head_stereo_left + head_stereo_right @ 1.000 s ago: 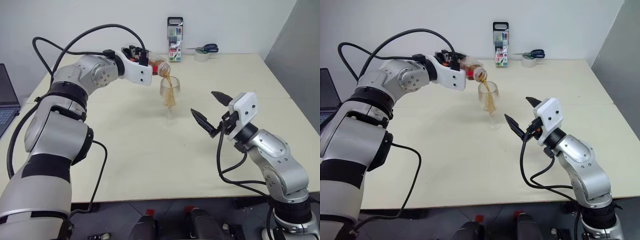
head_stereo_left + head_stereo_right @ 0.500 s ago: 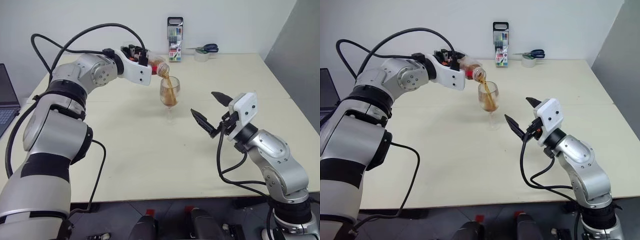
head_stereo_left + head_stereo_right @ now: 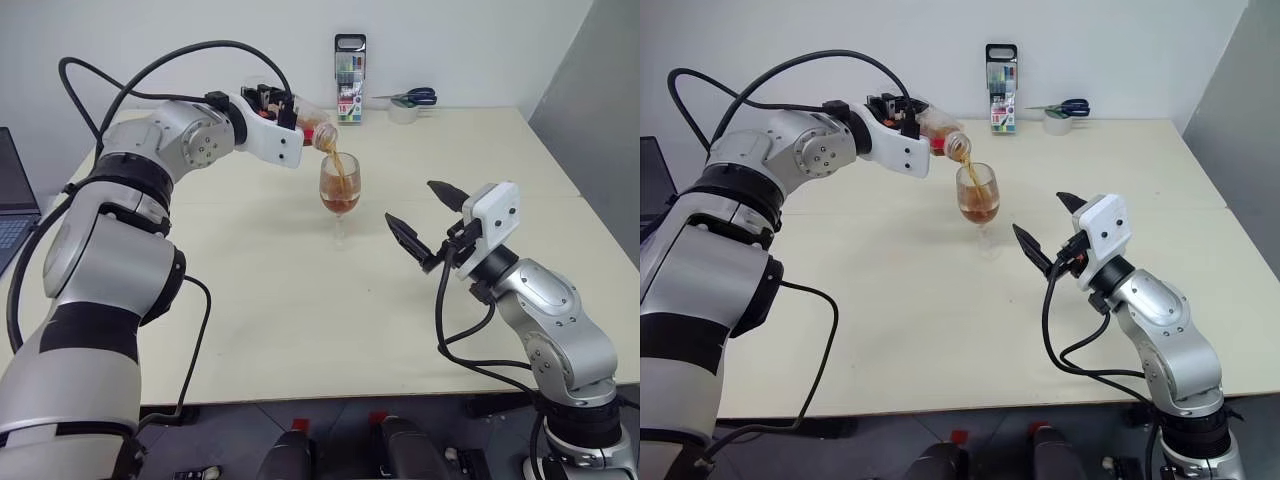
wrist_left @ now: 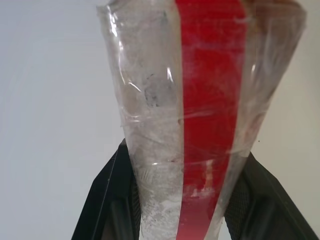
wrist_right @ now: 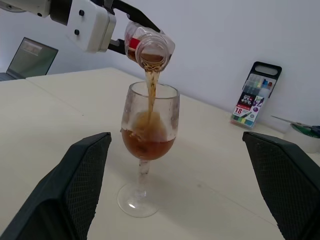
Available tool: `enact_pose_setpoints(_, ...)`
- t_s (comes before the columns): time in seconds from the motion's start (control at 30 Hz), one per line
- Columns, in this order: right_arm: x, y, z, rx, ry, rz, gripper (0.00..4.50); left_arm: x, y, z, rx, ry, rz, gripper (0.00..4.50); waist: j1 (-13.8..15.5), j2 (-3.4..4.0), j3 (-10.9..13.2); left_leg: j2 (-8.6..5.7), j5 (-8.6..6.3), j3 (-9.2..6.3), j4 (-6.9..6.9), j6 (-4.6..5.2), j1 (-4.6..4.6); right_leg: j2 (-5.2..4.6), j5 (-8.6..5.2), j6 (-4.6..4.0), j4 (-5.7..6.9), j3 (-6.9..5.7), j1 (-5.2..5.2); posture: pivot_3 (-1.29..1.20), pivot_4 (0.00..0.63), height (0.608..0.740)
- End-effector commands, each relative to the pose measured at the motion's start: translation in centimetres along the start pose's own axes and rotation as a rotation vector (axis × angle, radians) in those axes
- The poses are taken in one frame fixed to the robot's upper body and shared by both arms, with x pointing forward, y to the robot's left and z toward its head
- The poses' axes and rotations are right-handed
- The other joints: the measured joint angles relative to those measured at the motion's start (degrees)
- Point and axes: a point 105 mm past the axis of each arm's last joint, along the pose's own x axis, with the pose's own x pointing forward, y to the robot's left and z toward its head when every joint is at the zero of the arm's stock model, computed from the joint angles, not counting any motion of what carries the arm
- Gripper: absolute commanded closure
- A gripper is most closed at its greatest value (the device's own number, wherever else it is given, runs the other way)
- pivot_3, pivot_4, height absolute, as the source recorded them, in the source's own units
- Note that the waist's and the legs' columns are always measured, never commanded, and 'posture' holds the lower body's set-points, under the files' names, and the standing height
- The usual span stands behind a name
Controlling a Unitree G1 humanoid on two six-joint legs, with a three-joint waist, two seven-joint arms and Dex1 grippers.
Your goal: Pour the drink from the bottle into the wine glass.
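My left gripper (image 3: pixel 293 117) is shut on the small clear bottle (image 3: pixel 318 128), which is tipped with its open mouth over the wine glass (image 3: pixel 339 190). The left wrist view has the bottle's red label strip (image 4: pixel 210 100) between the black fingers (image 4: pixel 107 200). A thin amber stream of the drink (image 5: pixel 151 87) falls into the bowl, where the drink (image 5: pixel 148 146) fills roughly the lower half. The glass stands upright on the table. My right gripper (image 3: pixel 410 201) hovers open to the right of the glass, empty and clear of it.
A tall marker pack (image 3: pixel 350 78) stands at the back of the cream table (image 3: pixel 300 320). Scissors (image 3: pixel 412 96) and a tape roll (image 3: pixel 403 113) lie to its right. A laptop (image 3: pixel 15 195) sits beyond the table's left edge.
The drink in the glass has risen from a little at the bottom to about half the bowl. Both arms have stayed in place.
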Motion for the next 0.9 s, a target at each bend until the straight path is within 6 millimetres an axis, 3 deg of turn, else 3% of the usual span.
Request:
enact_pose_setpoints(0.03, -0.13, 0.05, 1.28, -0.017, -0.051, 0.004, 0.0, -0.38, 2.89, -0.3, 0.035, 0.01, 0.075, 2.82, 0.0, 0.0, 0.0, 0.0, 0.0, 0.0, 0.0, 0.0, 0.0, 0.0, 0.0, 0.0, 0.0, 0.0, 0.0, 0.0, 0.15, 0.74)
enact_pose_setpoints(0.53, -0.11, -0.23, 1.34, -0.021, -0.056, -0.01, 0.0, -0.25, 3.1, -0.31, 0.041, 0.02, 0.083, 2.82, 0.0, 0.0, 0.0, 0.0, 0.0, 0.01, 0.01, 0.0, 0.0, 0.0, 0.0, 0.0, 0.01, 0.01, 0.0, 0.0, 0.15, 0.74)
enact_pose_setpoints(0.9, -0.33, -0.22, 1.16, -0.024, -0.046, -0.015, 0.0, -0.03, 2.47, 0.11, -0.145, -0.011, 0.089, 2.82, -0.1, 0.0, 0.0, 0.01, 0.0, 0.03, 0.02, 0.0, 0.01, 0.0, 0.0, 0.0, 0.02, 0.01, 0.0, 0.0, 0.15, 0.74)
